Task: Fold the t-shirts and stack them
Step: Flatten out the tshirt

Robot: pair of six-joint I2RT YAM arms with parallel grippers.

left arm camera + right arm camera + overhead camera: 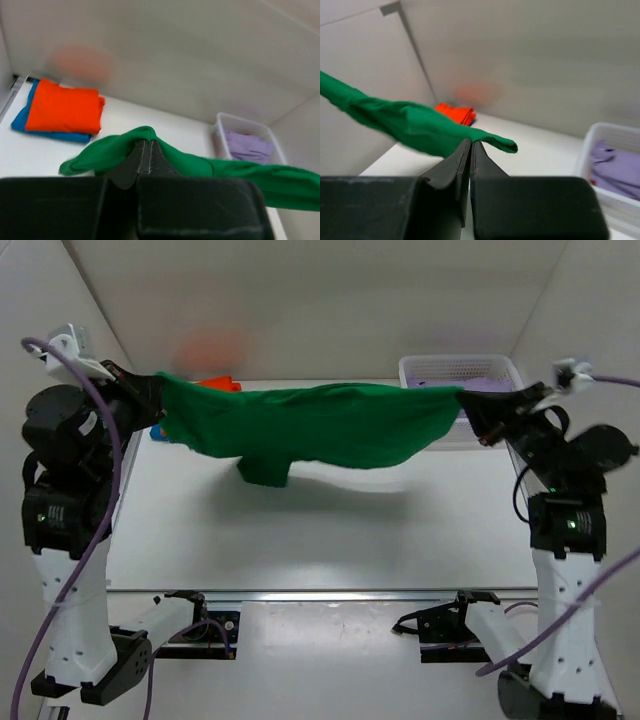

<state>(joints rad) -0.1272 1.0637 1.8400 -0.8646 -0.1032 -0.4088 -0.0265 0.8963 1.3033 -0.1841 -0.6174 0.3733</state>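
The green t-shirt (320, 430) hangs stretched in the air between my two grippers, well above the table. My left gripper (158, 392) is shut on its left end; the cloth (125, 150) bunches round the closed fingertips. My right gripper (466, 398) is shut on its right end, the cloth (420, 127) trailing off to the left. The orange t-shirt (62, 107) lies folded on top of the folded blue t-shirt (22, 117) at the table's back left. In the top view only a bit of orange (220, 383) and blue (157, 433) shows behind the green shirt.
A white basket (460, 370) holding purple cloth (247, 146) stands at the back right corner. White walls enclose the table on the left, back and right. The white tabletop (320, 530) lies under the hanging shirt.
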